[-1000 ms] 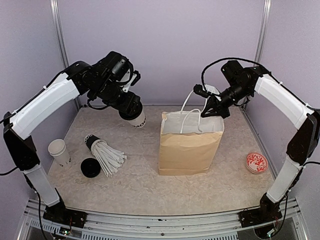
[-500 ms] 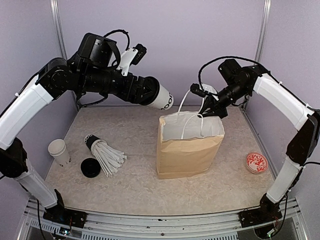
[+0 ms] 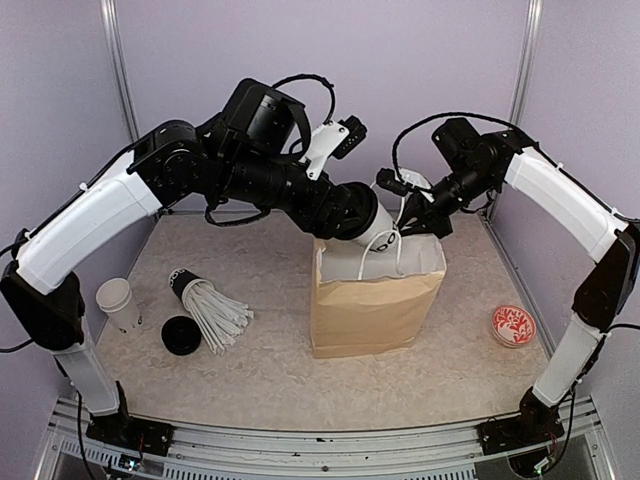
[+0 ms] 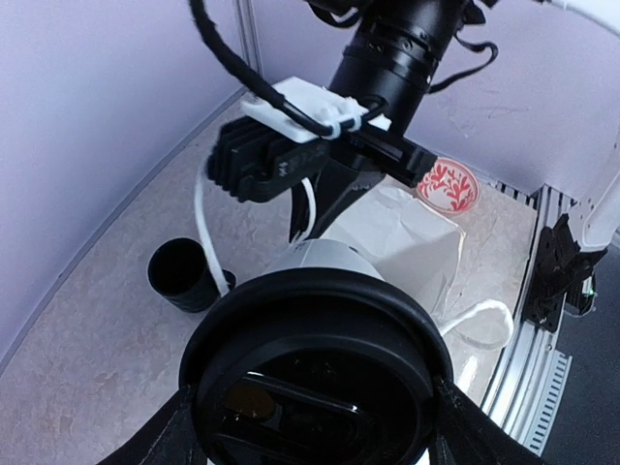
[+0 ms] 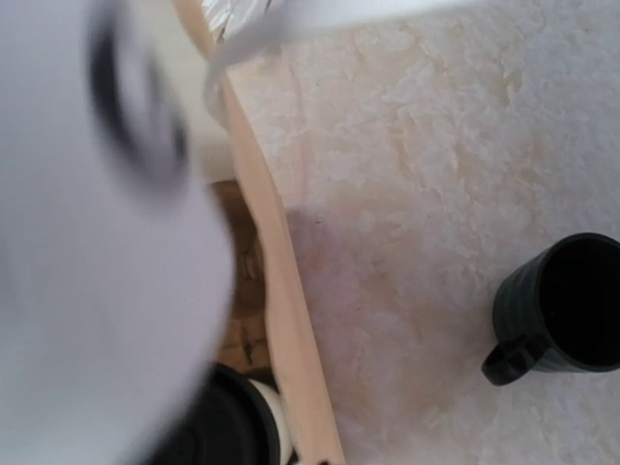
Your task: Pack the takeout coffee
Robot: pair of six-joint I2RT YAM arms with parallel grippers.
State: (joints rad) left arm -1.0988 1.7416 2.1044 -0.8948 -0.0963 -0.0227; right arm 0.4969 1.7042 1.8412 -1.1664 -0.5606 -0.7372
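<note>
One cup (image 3: 380,233) | tilted, base down-right into bag (image 3: 370,315) | left jaws clamp it | right jaws pinch handle (image 4: 201,223)

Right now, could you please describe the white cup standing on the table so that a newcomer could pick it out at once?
From the brown paper bag in the middle, look to the left edge of the table. There a white paper cup stands upright beside a tipped black cup of white straws and a flat black lid. Unlike the lidded cup held over the bag, it is open-topped.
</note>
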